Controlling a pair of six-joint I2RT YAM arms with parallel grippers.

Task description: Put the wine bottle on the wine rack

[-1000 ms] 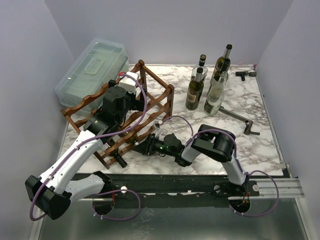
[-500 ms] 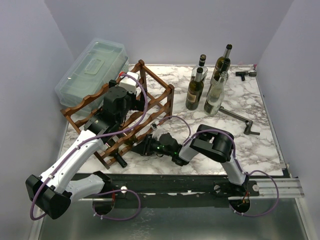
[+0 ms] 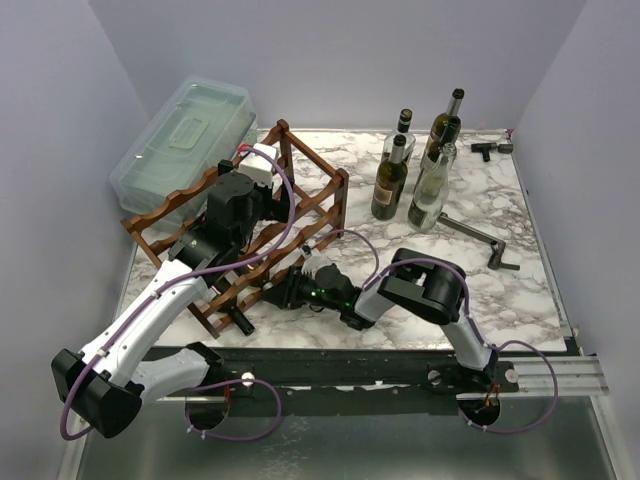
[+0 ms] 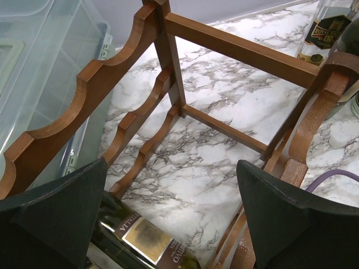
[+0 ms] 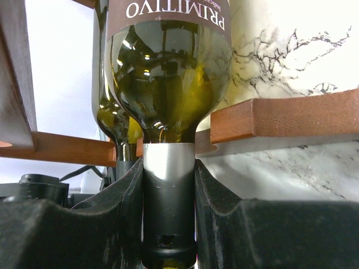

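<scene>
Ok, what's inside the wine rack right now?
A wine bottle lies low in the wine rack, its neck clamped by the right gripper. The left arm covers the rest from above.

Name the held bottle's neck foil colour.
Silver above black on the green glass wine bottle; clearest in right wrist view.

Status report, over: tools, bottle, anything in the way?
Tools: right tool shut on bottle neck, left tool open above rack. Bottle body inside rack's low tier. Nothing seen blocking.
</scene>
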